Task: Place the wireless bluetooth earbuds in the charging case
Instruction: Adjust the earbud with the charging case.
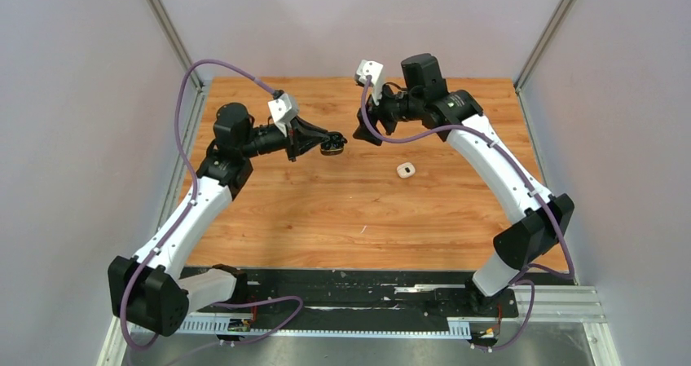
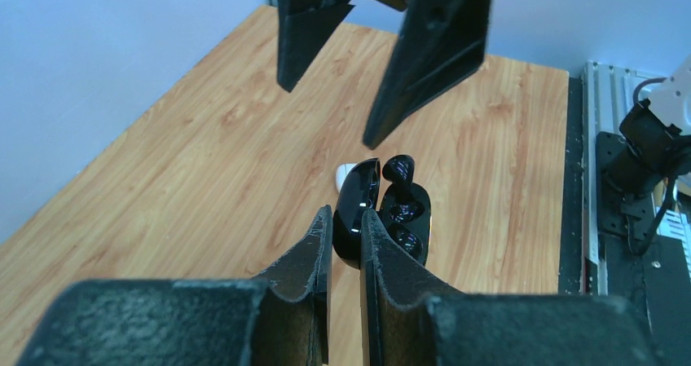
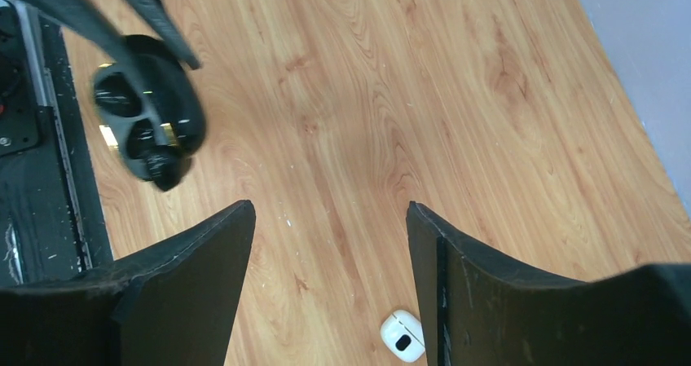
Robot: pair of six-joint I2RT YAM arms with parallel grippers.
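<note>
Left hand (image 2: 345, 217): fingers nearly together, clamped on the raised lid of the black charging case (image 2: 405, 207). The case is held open and clear of the counter (image 1: 326, 219), a little toward 12 o'clock from the counter's middle in the top view. Left wrist view: the lid stands on edge between the two fingers, with the base and its glossy wells at 3 o'clock of the lid. One black earbud (image 2: 398, 169) sits at the 12 o'clock end of the base, its rounded top rising over the rim; cannot tell whether it is fully seated. The nearer well is too shiny and dark to say whether it holds anything. Right hand (image 3: 328, 207): fingers wide apart, nothing between them. It hangs just beside the case, not touching it, at about 2 o'clock of the case in the top view. In the left wrist view its two fingertips point down at the case from 12 o'clock. Right wrist view: the case lies at 10 o'clock of the frame, outside the gap between the fingers. A small white case (image 1: 406, 169) lies flat on the counter at about 4 o'clock of the black one, well apart from both hands, with a dark spot on its upper face. Other earbuds not made out in any view.
</note>
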